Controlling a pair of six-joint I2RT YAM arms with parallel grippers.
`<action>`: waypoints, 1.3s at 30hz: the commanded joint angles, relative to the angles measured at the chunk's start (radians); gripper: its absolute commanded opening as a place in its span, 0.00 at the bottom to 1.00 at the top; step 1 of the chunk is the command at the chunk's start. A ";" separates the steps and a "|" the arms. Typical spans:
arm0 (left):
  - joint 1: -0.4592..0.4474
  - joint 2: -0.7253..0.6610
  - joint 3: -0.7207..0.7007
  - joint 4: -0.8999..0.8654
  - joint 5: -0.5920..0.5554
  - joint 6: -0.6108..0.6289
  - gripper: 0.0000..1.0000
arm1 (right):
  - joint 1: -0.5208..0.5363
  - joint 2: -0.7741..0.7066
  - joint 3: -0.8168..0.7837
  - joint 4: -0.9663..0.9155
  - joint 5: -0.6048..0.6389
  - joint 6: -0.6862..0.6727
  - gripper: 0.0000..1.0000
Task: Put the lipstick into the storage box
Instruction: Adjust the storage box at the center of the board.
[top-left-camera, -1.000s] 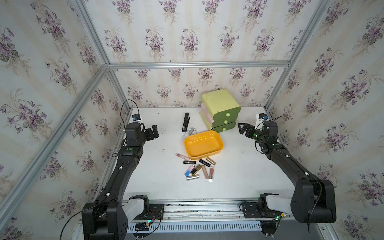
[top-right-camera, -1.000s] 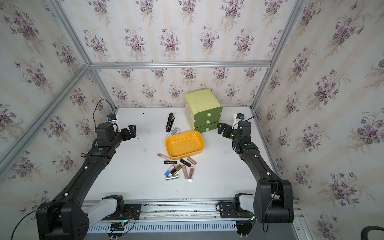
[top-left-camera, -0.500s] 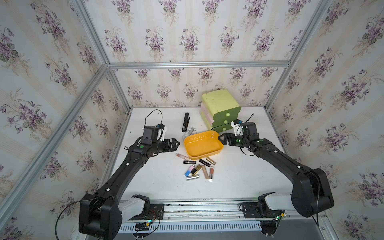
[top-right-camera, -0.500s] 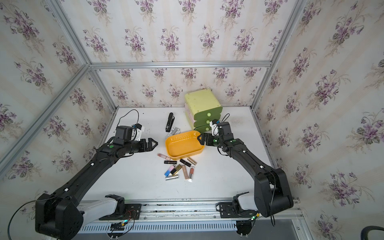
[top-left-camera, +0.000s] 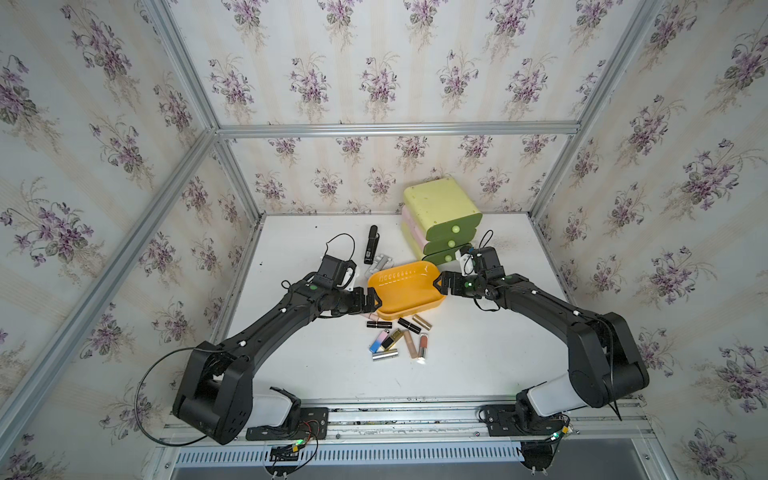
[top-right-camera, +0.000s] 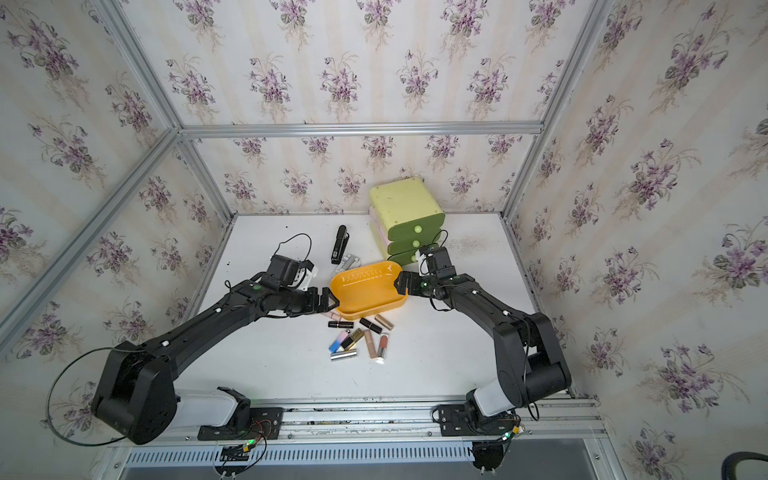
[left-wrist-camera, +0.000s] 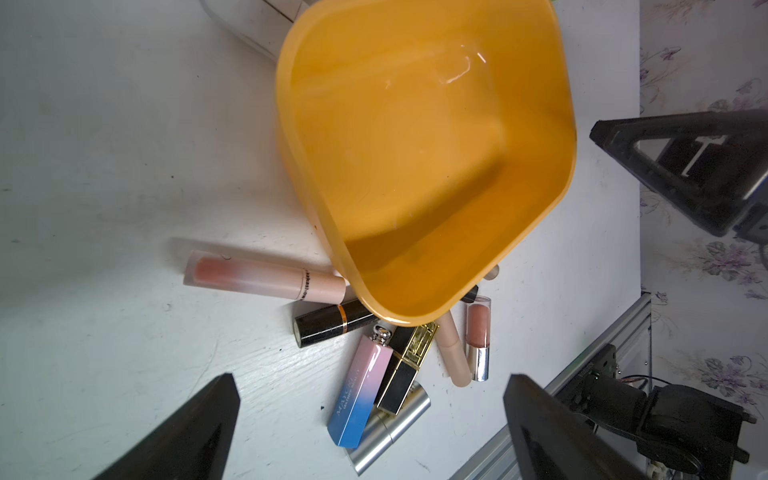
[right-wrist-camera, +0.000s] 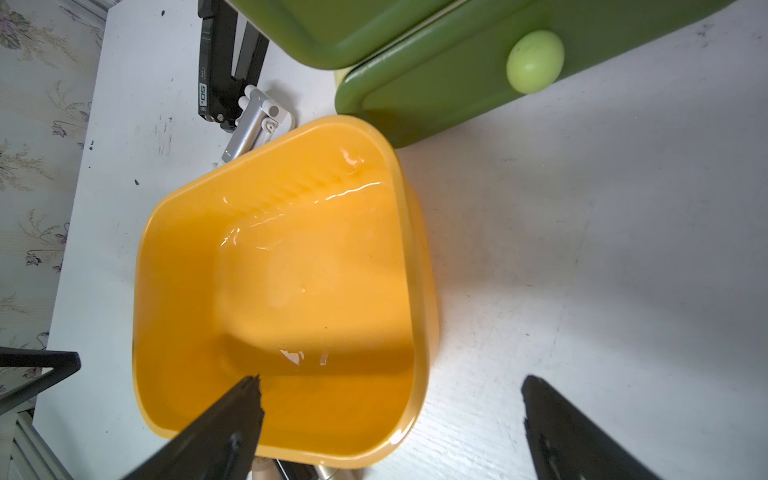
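Empty orange storage box (top-left-camera: 409, 291) sits upright, lipsticks (top-left-camera: 390, 338) clustered just beside it.

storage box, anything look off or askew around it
The storage box sits turned at an angle to the table and is empty, while the lipsticks lie in a jumble by its near side. In the left wrist view its rim hides some ends. No damage visible.

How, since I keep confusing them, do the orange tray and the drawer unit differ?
The tray is shallow, open-topped and orange; the drawer unit is taller, closed and yellow-green. The tray has a smooth rim; the unit has round knobs. Both have rounded corners.
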 joint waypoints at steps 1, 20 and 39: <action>-0.011 0.065 0.023 0.035 -0.021 -0.016 1.00 | 0.002 0.020 0.004 0.015 -0.013 0.016 1.00; -0.048 0.349 0.286 0.031 0.000 0.010 1.00 | 0.002 0.079 0.025 0.070 -0.063 0.049 1.00; -0.032 0.459 0.464 -0.106 -0.034 0.130 1.00 | 0.081 0.033 -0.048 0.142 -0.135 0.150 0.99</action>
